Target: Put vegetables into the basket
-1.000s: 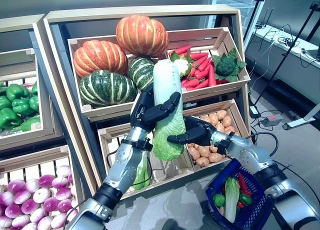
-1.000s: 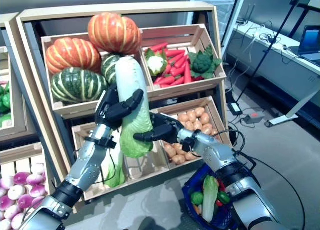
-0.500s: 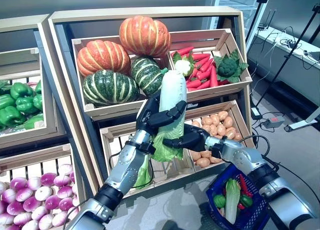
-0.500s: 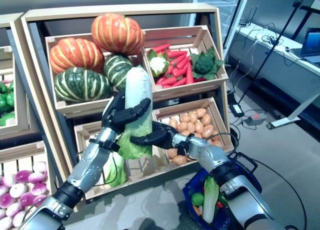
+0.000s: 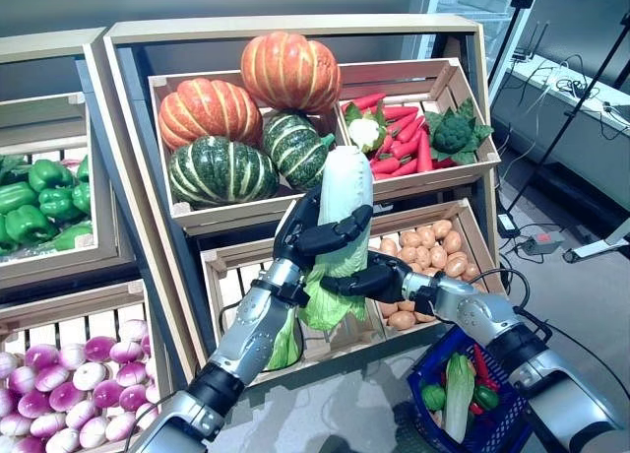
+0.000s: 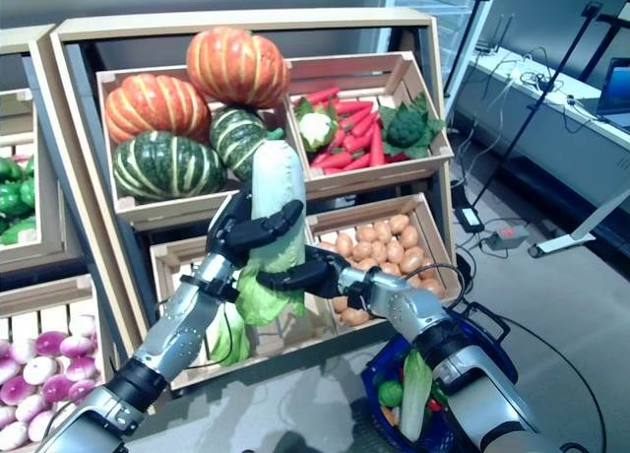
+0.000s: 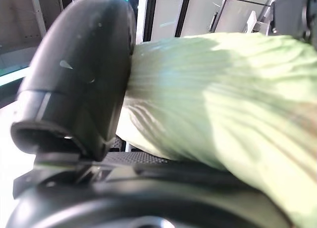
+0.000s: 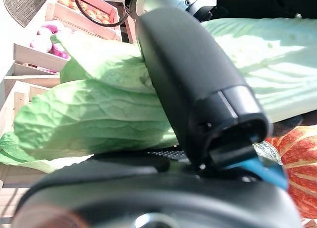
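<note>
— Anything in the wrist views missing from the eye views?
— Close up, left hand [image 7: 74,89] pressed thumb-first against the pale ribbed cabbage [image 7: 223,104]; from the right wrist, right hand [image 8: 198,89] thumb lying across the leafy end, with a pumpkin edge just behind. Only from the eye views: whole cabbage [image 5: 338,226] held upright, white end at 12 o'clock, leaves at 6, in front of the shelf [image 5: 295,30].

— Grips?
— Left hand [image 5: 317,238] wrapped round the middle of the cabbage, fingers curled over it. Right hand [image 5: 362,279] clasped on the leaves just below, touching the left.

— Containers?
— Basket [image 5: 433,369] at 5 o'clock, on the floor below the right arm, holding a second cabbage plus red and green pieces. Upper crate: pumpkins [image 5: 285,71], orange and striped green. At 1 o'clock, chillies [image 5: 404,143] with cauliflower and broccoli. At 3 o'clock, potatoes [image 5: 433,251]. At 9 o'clock, peppers [image 5: 39,202]; at 7, purple-white turnips [image 5: 59,384]. More greens in the crate behind the left forearm.

— Room?
— Open floor at 3 to 4 o'clock beyond the shelf's right edge; crate rims close behind both hands.
</note>
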You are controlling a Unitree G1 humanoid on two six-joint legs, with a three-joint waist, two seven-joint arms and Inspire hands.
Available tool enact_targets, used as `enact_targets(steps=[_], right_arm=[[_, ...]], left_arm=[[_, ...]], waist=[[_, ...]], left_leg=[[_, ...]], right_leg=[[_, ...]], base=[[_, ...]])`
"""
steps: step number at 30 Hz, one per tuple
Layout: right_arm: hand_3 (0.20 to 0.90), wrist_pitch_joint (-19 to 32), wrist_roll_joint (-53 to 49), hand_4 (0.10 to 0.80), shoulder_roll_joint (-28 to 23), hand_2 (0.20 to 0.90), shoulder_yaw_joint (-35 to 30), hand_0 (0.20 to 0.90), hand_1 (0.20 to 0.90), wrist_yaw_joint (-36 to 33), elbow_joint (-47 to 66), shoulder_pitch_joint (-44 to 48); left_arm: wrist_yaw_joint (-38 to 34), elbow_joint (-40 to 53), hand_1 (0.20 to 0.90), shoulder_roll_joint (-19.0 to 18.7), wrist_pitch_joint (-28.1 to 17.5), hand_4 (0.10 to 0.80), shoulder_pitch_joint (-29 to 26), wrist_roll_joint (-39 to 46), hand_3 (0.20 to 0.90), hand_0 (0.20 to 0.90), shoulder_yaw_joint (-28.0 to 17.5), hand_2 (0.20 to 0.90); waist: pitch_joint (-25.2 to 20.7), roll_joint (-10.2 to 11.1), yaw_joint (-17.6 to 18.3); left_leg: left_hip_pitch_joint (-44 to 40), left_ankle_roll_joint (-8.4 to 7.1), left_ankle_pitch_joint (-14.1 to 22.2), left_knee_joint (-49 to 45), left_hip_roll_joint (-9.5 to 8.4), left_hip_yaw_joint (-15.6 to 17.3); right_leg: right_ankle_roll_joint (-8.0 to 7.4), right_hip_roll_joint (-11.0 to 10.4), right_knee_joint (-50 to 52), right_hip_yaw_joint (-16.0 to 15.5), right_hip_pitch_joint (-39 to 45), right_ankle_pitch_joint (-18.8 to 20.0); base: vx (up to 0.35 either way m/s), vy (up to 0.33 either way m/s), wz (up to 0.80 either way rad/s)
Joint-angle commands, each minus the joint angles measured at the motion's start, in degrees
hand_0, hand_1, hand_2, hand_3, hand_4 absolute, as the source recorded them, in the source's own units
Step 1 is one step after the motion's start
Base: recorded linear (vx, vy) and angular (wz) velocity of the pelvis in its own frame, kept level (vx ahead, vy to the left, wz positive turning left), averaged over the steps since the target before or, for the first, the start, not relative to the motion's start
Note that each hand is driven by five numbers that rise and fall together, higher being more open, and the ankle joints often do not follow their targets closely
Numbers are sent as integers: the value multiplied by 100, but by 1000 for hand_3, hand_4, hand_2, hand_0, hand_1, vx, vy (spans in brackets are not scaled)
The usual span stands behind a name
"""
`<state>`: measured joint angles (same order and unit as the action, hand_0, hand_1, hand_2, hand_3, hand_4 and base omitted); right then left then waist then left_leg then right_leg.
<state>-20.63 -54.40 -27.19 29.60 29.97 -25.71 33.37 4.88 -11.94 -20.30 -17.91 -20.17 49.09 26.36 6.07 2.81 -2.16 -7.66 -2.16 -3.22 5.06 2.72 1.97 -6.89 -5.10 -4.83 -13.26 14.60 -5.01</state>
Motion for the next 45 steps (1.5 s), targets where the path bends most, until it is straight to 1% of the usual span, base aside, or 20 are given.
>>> enact_targets(steps=[1,2,3,4,7,9,11,13,15,19,21,23,27,31,36,40,43,45], right_arm=[[300,305,-350,400,176,300,-665,300,300,-248,-211,807],[300,289,-284,400,104,300,-672,300,300,-295,-179,543],[300,304,-262,400,49,300,-702,300,300,-284,-150,353],[300,304,-285,400,35,300,-710,300,300,-312,-141,299],[300,297,-309,400,-108,300,-930,300,300,-239,14,-220],[300,381,-283,400,-188,300,-1104,300,300,-159,51,-581],[300,430,-326,400,-240,300,-1239,300,300,-179,18,-765],[300,510,-426,400,-287,300,-1386,300,300,-251,-27,-913],[300,636,-794,400,-325,300,-1633,300,300,-382,-57,-1110],[300,865,-955,400,-255,300,-2097,300,300,-394,-3,-1612],[300,1107,-874,400,-177,300,-2489,300,300,-451,52,-2102],[300,1201,-871,400,-199,300,-2697,300,300,-480,-15,-2271],[300,1194,-965,400,-228,300,-2977,300,300,-413,-154,-2440],[300,1246,-978,400,-243,300,-3101,300,300,-437,-244,-2514],[300,1344,-992,400,-203,300,-3227,300,300,-714,-313,-2547],[300,1383,-879,400,-296,300,-3543,300,300,-1320,-969,-2475],[300,1350,-870,400,-399,300,-3838,300,300,-1482,-1573,-2463],[300,1465,-630,400,-430,300,-3940,300,300,-1569,-1887,-2472]], left_arm=[[555,426,399,353,-351,466,-251,-451,399,399,506,399],[512,473,441,292,-342,494,-155,-482,441,441,412,441],[467,525,742,232,-332,695,-76,-506,742,742,343,742],[464,541,900,214,-322,800,-52,-505,900,900,324,900],[465,604,900,75,-313,800,141,-539,900,900,137,900],[517,600,900,7,-344,800,255,-594,900,900,-4,900],[479,579,900,-34,-373,800,299,-674,900,900,-85,900],[444,554,900,-77,-397,800,328,-780,900,900,-168,900],[355,504,900,-134,-425,800,373,-936,900,900,-297,900],[293,485,900,-229,-468,800,560,-1064,900,900,-553,900],[210,535,900,-296,-476,800,787,-1146,900,900,-836,900],[110,521,900,-340,-503,800,867,-1179,900,900,-993,900],[-72,446,900,-402,-543,800,934,-1186,900,900,-1263,900],[-231,456,900,-410,-543,800,963,-1201,900,900,-1427,900],[-282,353,900,-330,-511,800,997,-1298,900,900,-1540,900],[-274,166,900,-282,-417,800,1135,-1402,900,900,-1578,900],[-216,36,900,-320,-382,800,1309,-1402,900,900,-1589,900],[-264,-20,900,-355,-331,800,1417,-1439,900,900,-1556,900]], waist=[[-353,27,-50],[-334,24,-22],[-324,25,-8],[-323,25,-5],[-282,35,33],[-247,46,46],[-225,49,61],[-213,47,75],[-197,40,106],[-189,18,165],[-179,-1,216],[-163,-10,245],[-126,-13,298],[-106,-21,332],[-83,-17,360],[-91,-30,341],[-99,-24,311],[-77,-19,281]], left_leg=[[-256,-74,846,-6,113,217],[-256,-68,838,-6,122,228],[-253,-65,832,-6,127,237],[-250,-63,830,-6,128,240],[-242,-50,821,-6,134,261],[-239,-50,815,-6,142,284],[-248,-49,816,-6,142,292],[-249,-47,818,-6,144,301],[-246,-51,816,-6,156,328],[-249,-48,817,-6,165,358],[-246,-37,821,-6,178,412],[-250,-37,826,-6,188,457],[-261,-40,819,-6,196,511],[-266,-42,825,-6,193,544],[-301,-44,843,-6,193,591],[-340,-54,862,-6,224,658],[-336,-52,865,-6,239,669],[-309,-51,832,-6,248,695]], right_leg=[[153,-51,-17,123,-403,345],[158,-46,-17,148,-405,350],[159,-44,-17,163,-410,356],[159,-44,-17,167,-414,357],[157,-41,-17,193,-432,376],[151,-42,-17,186,-438,387],[145,-39,-17,194,-436,392],[143,-37,-17,198,-440,392],[135,-32,-17,204,-449,395],[127,-19,-17,248,-462,401],[115,-18,-17,294,-487,414],[109,-15,-17,320,-500,424],[113,-2,-17,369,-516,441],[109,0,-17,392,-525,436],[107,14,-17,415,-515,434],[120,48,-17,418,-505,428],[131,77,-17,451,-517,433],[139,75,-17,454,-555,454]], base=[[0,0,0],[0,0,0],[0,0,0],[0,0,0],[0,0,0],[0,0,0],[12,-2,-2],[23,-1,-4],[26,4,-4],[29,7,-7],[27,8,-5],[14,3,-7],[11,0,-17],[9,0,-7],[22,-7,-12],[52,-13,-3],[95,-43,-5],[68,-50,-12]])
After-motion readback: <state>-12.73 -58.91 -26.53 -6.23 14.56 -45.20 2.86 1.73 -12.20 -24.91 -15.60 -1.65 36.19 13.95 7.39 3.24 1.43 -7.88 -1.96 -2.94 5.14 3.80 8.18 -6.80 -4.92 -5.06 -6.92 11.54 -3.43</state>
